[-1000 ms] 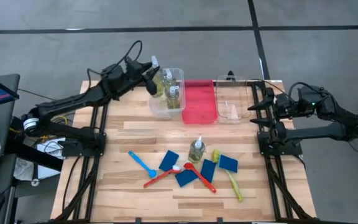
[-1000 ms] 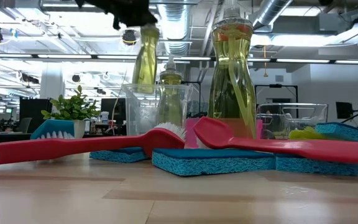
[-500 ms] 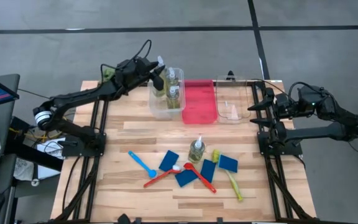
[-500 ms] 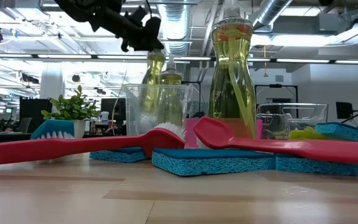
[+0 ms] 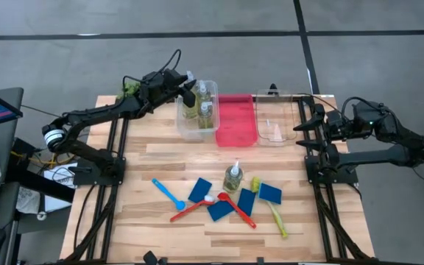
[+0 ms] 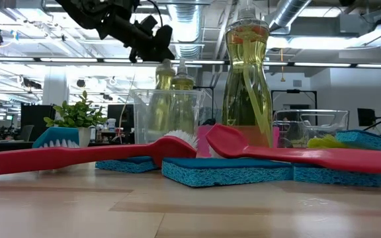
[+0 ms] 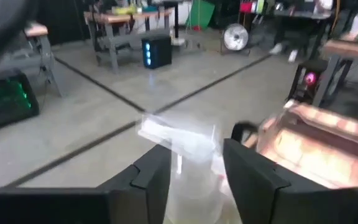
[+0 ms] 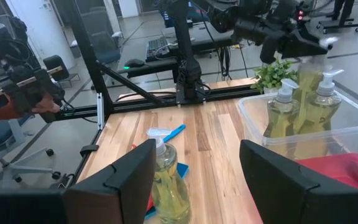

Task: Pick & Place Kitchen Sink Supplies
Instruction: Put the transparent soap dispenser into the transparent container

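Note:
My left gripper (image 5: 191,94) hangs over the far-left clear bin (image 5: 185,133), its fingers apart on either side of the white pump top (image 7: 179,140) of a bottle of yellow-green liquid (image 6: 165,86). That bottle stands upright in the bin beside two others (image 5: 205,92) (image 5: 206,112). A fourth bottle (image 5: 233,177) stands on the table among blue sponges (image 5: 199,189) and brushes (image 5: 194,208). My right gripper (image 5: 300,124) waits open at the table's right edge. My left gripper has its fingers (image 7: 156,177) level on either side of the bottle's white top, coming from the table's left. The view is blurred, so I cannot tell whether they touch it. The bottle stands upright with its base inside the bin.
A red bin (image 5: 235,121) and a second clear bin (image 5: 278,126) stand in a row to the right of the first. A small green plant (image 5: 129,88) sits at the far left corner. Bare wood lies along the near edge.
My left gripper has gone down and toward the table's right, over the clear bin, carrying the bottle. The bottle has sunk from above the bin's rim to stand inside it next to the other two.

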Tool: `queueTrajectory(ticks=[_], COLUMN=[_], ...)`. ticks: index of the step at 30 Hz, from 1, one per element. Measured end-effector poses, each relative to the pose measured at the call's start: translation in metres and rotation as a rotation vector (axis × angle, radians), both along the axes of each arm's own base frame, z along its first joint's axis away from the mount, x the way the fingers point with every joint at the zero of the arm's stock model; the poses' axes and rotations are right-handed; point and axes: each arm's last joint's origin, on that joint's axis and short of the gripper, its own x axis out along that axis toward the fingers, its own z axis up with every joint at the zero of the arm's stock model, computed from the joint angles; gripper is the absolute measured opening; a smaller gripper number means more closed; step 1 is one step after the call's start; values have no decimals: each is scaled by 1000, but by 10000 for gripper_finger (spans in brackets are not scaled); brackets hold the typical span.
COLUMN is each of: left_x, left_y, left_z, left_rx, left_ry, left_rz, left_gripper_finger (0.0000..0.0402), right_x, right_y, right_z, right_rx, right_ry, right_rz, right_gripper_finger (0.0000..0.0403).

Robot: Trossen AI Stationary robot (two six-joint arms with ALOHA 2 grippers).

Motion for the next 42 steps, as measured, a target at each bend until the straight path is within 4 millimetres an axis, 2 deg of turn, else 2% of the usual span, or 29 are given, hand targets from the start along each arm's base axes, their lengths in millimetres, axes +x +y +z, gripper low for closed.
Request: queueTrajectory(ticks=[4, 16, 19, 26, 32, 36, 42], left_x=[0, 0, -1, -6, -5, -6, -21], left_y=[0, -2, -3, -6, -10, -16, -28], left_z=[-1, -5, -7, -27, -30, -23, 5], left_rx=[-2, -36, -36, -24, 4, 51, 162], left_ry=[6, 33, 50, 153, 184, 194, 156], left_rz=[-2, -2, -4, -19, -43, -62, -52], left_gripper_finger=[170, 184, 199, 245, 265, 265, 259], right_x=[0, 0, 0, 0, 0, 0, -1], right_y=[0, 0, 0, 0, 0, 0, 0], right_z=[0, 0, 0, 0, 0, -1, -2], right_rx=[0, 0, 0, 0, 0, 0, 2], right_ry=[0, 0, 0, 0, 0, 5, 22], right_rz=[0, 0, 0, 0, 0, 0, 0], right_gripper_finger=[225, 225, 225, 225, 225, 225, 225])
